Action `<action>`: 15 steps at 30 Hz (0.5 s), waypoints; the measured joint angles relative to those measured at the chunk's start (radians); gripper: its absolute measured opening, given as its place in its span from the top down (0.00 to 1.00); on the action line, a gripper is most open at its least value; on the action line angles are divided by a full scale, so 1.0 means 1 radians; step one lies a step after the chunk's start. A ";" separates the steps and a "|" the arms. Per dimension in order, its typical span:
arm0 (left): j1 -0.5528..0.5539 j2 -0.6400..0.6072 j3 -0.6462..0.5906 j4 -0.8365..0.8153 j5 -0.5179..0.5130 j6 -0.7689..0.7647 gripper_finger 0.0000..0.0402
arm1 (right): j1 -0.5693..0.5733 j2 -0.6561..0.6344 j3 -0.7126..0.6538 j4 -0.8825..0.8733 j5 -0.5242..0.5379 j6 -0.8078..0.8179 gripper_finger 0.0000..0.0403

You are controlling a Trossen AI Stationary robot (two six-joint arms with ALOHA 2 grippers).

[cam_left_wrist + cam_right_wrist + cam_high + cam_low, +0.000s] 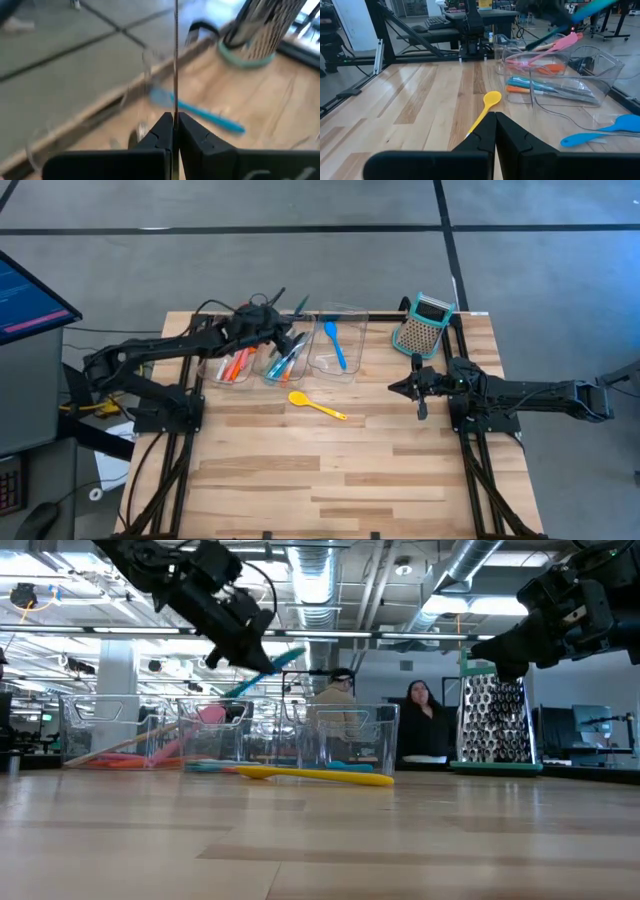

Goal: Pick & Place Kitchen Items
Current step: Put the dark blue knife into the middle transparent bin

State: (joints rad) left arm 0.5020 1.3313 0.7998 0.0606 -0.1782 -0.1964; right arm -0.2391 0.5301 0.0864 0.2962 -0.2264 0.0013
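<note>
My left gripper (288, 338) hangs over the middle clear bin (285, 365) and is shut on a slim teal utensil (272, 667). This utensil shows as a thin line in the left wrist view (176, 60). The left bin (232, 366) holds orange and red utensils. The middle bin holds teal, blue and orange ones. A blue spoon (336, 346) lies in the right bin (338, 340). A yellow spoon (318, 404) lies flat on the table in front of the bins. My right gripper (398, 387) is shut and empty, above the table to the right of the yellow spoon. My left gripper pinches the teal utensil between its two fingers, which come slanting down from above. In the left wrist view the utensil is edge-on and runs out from between the fingertips (176, 107). It is lifted clear above the bins and tilted, one end (298, 654) higher.
A teal-and-grey box grater (424, 328) stands at the table's far right, behind my right gripper. A monitor (30, 295) stands off the table's left. People sit in the room beyond the far edge (425, 720). The wooden table's near half (330, 480) is bare.
</note>
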 joint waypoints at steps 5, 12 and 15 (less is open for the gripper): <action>0.027 0.052 0.000 -0.062 0.053 -0.044 1.00 | -0.003 0.000 0.000 0.000 0.004 -0.008 0.99; 0.062 0.147 0.000 -0.069 0.104 -0.057 1.00 | -0.020 0.000 0.000 0.000 0.004 -0.008 0.99; 0.078 0.185 0.000 -0.073 0.104 -0.079 1.00 | -0.021 0.000 0.000 0.000 0.004 -0.008 0.99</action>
State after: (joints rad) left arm 0.5795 1.5163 0.7998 -0.0128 -0.0742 -0.2752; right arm -0.2604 0.5299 0.0864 0.2958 -0.2226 -0.0067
